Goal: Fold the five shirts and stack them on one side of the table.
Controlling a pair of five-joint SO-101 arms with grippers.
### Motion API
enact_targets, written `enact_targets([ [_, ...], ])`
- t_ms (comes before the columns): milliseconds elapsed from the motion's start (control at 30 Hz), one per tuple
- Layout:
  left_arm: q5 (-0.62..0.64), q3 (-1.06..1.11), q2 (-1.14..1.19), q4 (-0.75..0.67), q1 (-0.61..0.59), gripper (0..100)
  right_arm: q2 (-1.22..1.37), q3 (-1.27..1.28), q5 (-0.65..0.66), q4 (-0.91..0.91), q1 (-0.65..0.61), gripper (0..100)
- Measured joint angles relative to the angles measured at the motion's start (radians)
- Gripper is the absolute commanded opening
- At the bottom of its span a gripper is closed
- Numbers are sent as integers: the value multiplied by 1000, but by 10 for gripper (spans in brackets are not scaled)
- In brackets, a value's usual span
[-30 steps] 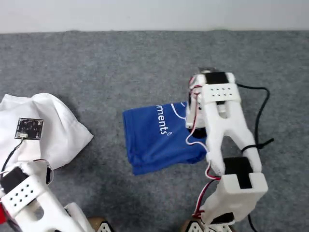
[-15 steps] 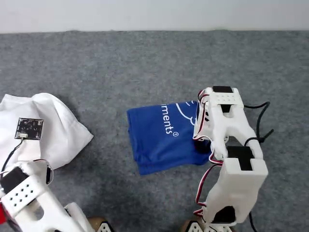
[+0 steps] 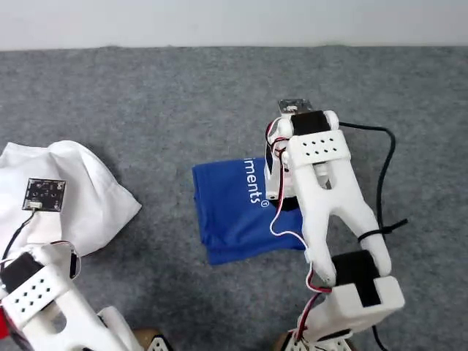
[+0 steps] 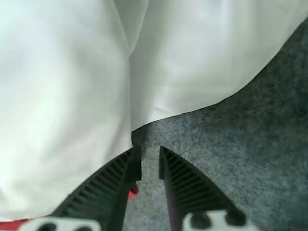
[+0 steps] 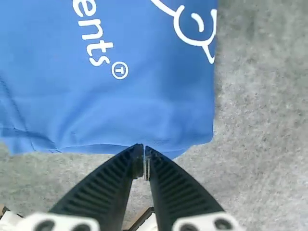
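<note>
I see folded blue shirt [image 3: 230,212] at desk [image 3: 146,95] centre; white shirt [image 3: 80,190] crumpled at 9 o'clock. Right end effector [image 5: 144,161] pressed together at blue shirt's edge, pinch on cloth unclear to me. Left end effector [image 4: 149,161] slightly spread, at white shirt's hem.

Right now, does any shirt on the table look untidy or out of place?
Yes. The white shirt at the left side of the table lies crumpled and unfolded, with loose folds. The blue shirt in the middle is folded, but it sits slightly askew and its lower edges are uneven.
</note>
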Motion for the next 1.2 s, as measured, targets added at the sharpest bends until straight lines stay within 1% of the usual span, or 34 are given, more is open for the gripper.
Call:
enact_targets([
  [300, 0, 0, 0, 0, 0, 74, 292, 15, 0, 0, 0, 9],
  [400, 0, 0, 0, 0, 0, 74, 295, 9, -3, 0, -11, 9],
  [533, 0, 0, 0, 0, 0, 74, 236, -78, -3, 46, -32, 9],
  [733, 0, 0, 0, 0, 0, 74, 167, -155, -3, 46, -167, 9],
  [900, 0, 0, 0, 0, 0, 74, 262, -157, -3, 41, -293, 9],
  [1067, 0, 0, 0, 0, 0, 74, 396, -157, -3, 9, -370, 9],
  [1200, 0, -2, 0, 0, 0, 73, 430, -157, -3, 6, -379, 9],
])
